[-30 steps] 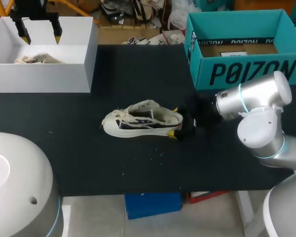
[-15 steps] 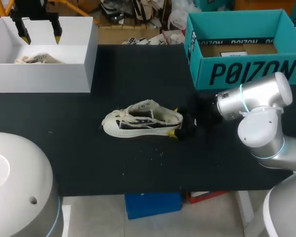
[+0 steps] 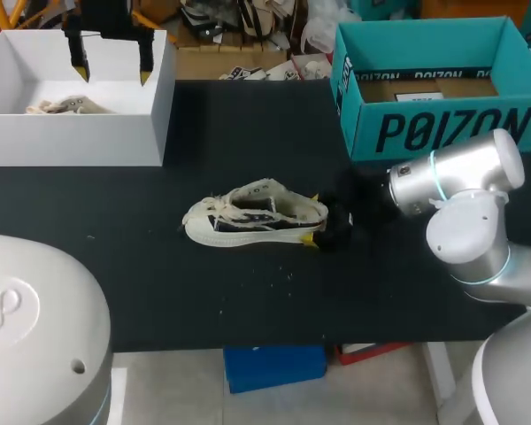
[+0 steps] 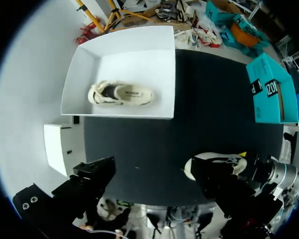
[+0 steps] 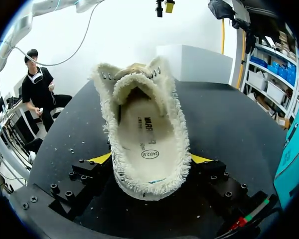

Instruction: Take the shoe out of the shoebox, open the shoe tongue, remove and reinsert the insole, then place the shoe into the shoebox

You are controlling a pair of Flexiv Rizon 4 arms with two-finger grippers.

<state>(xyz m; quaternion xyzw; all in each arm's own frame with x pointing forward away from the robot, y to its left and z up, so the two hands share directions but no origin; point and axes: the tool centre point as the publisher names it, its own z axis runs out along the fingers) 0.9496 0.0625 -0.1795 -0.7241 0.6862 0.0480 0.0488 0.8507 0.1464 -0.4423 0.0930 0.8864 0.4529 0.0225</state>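
- The shoe [image 3: 252,215] is seen lying on its sole on the black table [image 3: 248,301], near the middle, with the toe towards the left arm's side and the heel towards the right arm's side.
- The right gripper [image 3: 312,219] is closed around the heel of the shoe: one yellow tip is pressed to each side of the heel (both tips show in the right wrist view, flanking the frayed cream collar).
- The insole [image 5: 144,134] is seen lying flat inside the shoe, and the tongue is raised at the far end of the opening.
- The left gripper [image 3: 112,66] is held high near the front side of the white box [image 3: 80,137], its fingers spread wide, with nothing between them.
- A second shoe [image 4: 120,93] is seen lying in the white box, close to its front wall.
- The teal shoebox [image 3: 442,133] is set at the table's far corner on the right arm's side, open at the top and well apart from the shoe; brown card is visible inside it.
- The white box is placed at the opposite far corner of the table.
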